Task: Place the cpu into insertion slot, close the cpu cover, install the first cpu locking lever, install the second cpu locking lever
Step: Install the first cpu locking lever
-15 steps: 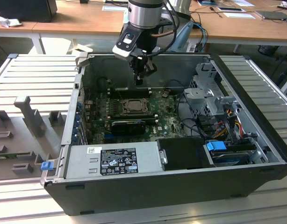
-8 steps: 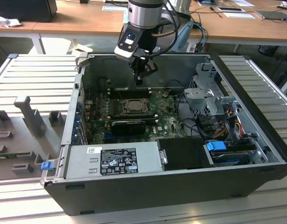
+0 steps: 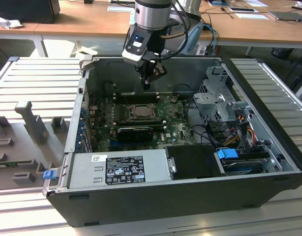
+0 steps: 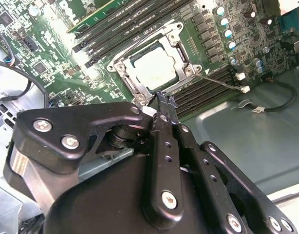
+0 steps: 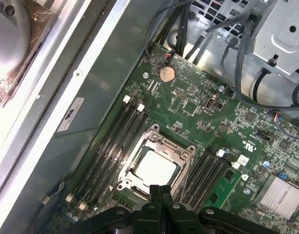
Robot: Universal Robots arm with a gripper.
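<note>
The cpu (image 4: 157, 66) (image 5: 154, 168) lies in the insertion slot (image 3: 140, 110) on the green motherboard, its pale metal top facing up. Flat around it lies the cpu cover (image 4: 180, 35) (image 5: 165, 141), and the chip shows through its square opening. A thin metal lever (image 4: 220, 81) runs from one socket corner out over the memory slots. In the exterior view my gripper (image 3: 147, 84) hangs above the board just behind the socket. Both wrist views show the gripper (image 4: 164, 100) (image 5: 159, 189) with black fingertips pressed together, nothing between them, close to the socket's edge.
Black memory slots (image 5: 113, 141) flank the socket on both sides. A long black card (image 3: 134, 132) sits in front of it. The grey power supply (image 3: 119, 169), a drive cage (image 3: 220, 101) with cables and the case walls (image 3: 87, 73) hem in the board.
</note>
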